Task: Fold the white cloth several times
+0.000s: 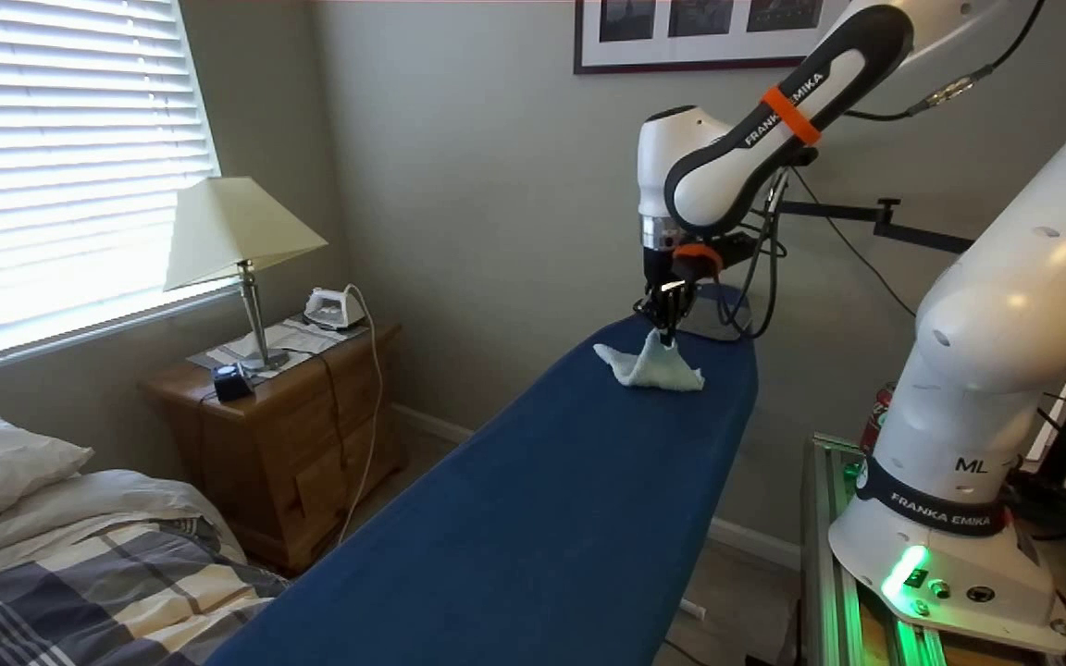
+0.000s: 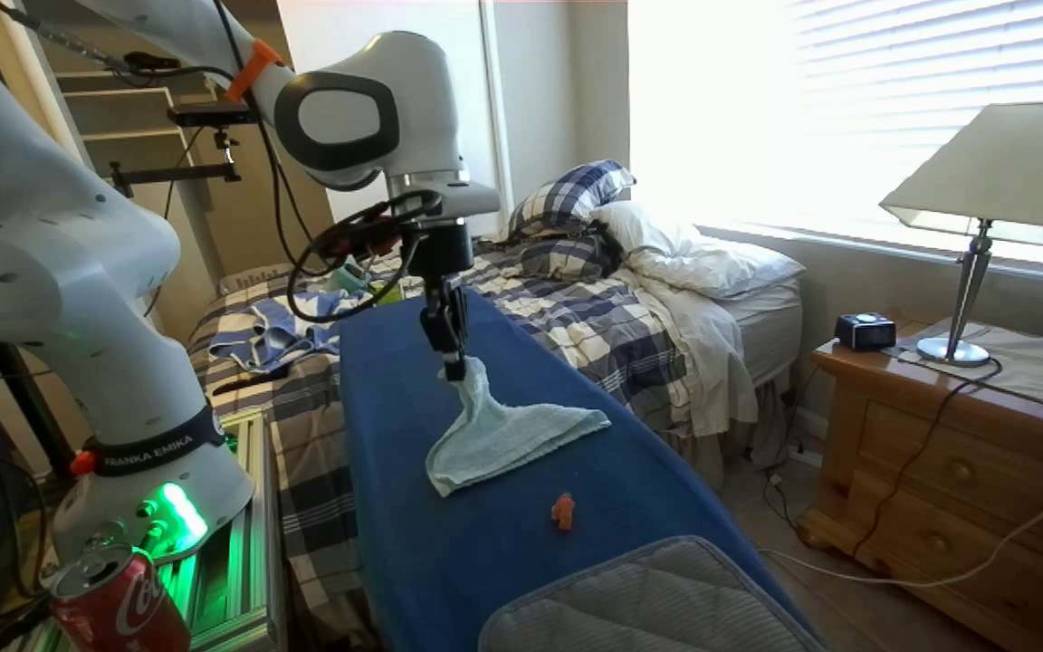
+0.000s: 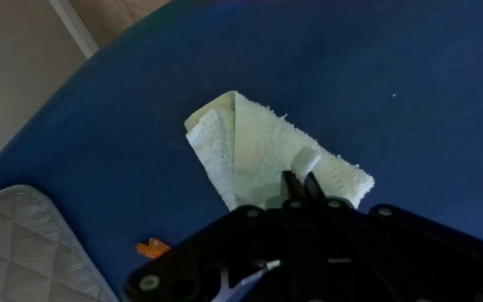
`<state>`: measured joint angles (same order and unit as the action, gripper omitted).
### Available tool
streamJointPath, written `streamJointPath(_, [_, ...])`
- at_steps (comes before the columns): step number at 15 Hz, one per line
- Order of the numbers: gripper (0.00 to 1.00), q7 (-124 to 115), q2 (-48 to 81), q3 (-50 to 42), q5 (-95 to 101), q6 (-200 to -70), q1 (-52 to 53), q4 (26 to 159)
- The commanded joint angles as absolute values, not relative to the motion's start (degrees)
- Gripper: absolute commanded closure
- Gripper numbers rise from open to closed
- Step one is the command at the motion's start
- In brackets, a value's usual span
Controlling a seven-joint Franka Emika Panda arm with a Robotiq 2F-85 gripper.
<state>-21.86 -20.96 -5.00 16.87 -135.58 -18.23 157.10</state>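
Board: long, blue, narrowing at the wall end; your folding surface.
Pad: grey, quilted; laid on that narrow end.
Cloth: white; one part drawn up into the tool, the rest on the board. Most of it lies below the tool and towards the pad. Wrist view: long axis slanting from upper left to lower right, passing beneath the tool. Your next fold probably turns on this: bring the held part over the resting part, towards the pad, then let go.
Tool: fingers drawn together on a pinch of cloth, pointing down.
Flap: a turned-over layer at the cloth's upper-left end; you get it clearly in the wrist view only, and you cannot count layers in any.
Orange piece: lies between cloth and pad, touching neither; shown in the wrist view and in an exterior view, not in both exterior views.
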Motion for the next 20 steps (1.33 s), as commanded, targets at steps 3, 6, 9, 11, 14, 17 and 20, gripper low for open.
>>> streamJointPath(3, [0.99,-21.54,-19.95,-5.43,19.57,-141.96,-20.39,157.08])
streamJointPath(6, [0.99,-21.52,-18.87,-5.45,19.79,-144.53,-20.99,157.11])
streamJointPath(9, [0.99,-21.34,-17.72,-5.61,19.88,-146.55,-21.50,157.16])
streamJointPath(11, [0.99,-21.29,-16.63,-5.72,19.70,-148.09,-21.64,157.18])
streamJointPath(14, [0.99,-21.30,-15.10,-5.92,19.76,-150.55,-21.93,157.20])
streamJointPath(17, [0.99,-21.72,-13.85,-5.93,20.29,-152.81,-22.38,157.20])
streamJointPath(20, [0.74,-21.92,-12.75,-6.01,20.80,-154.47,-22.77,157.19])
